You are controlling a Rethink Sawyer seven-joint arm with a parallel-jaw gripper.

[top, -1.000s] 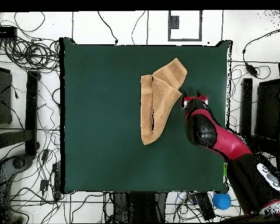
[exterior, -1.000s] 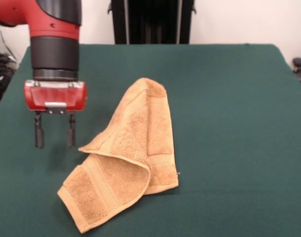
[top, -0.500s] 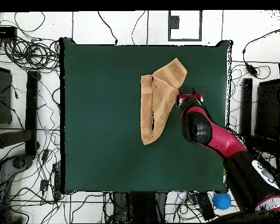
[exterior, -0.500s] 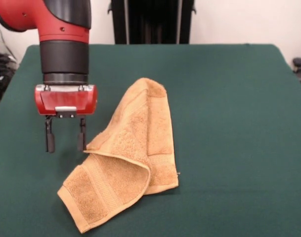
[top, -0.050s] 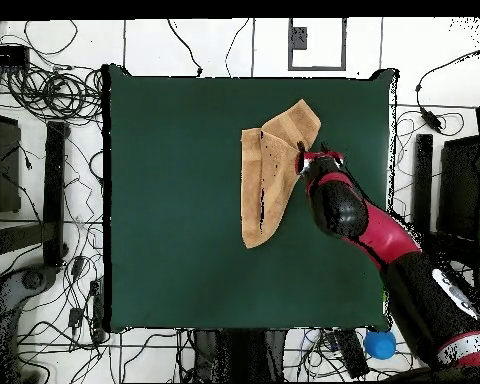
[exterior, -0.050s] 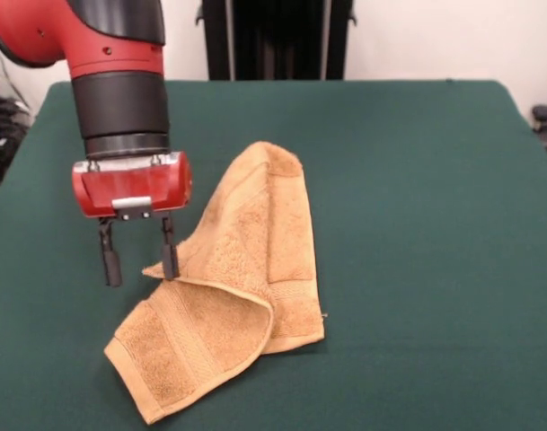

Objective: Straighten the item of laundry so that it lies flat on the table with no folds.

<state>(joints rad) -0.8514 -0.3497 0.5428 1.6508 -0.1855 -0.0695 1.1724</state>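
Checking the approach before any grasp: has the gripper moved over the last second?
Yes. In the front view the gripper has shifted rightward and lower, closing on the towel's left corner, which lies unchanged on the table. Its fingers are open.

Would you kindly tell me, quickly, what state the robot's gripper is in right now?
Gripper: open, holding nothing; one finger stands at the pointed corner of the folded orange-tan terry towel.

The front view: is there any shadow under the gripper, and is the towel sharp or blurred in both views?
Front view: a faint soft shadow lies on the table below the gripper; the towel shows clear terry texture. Overhead view: the towel is plain, its weave unreadable.
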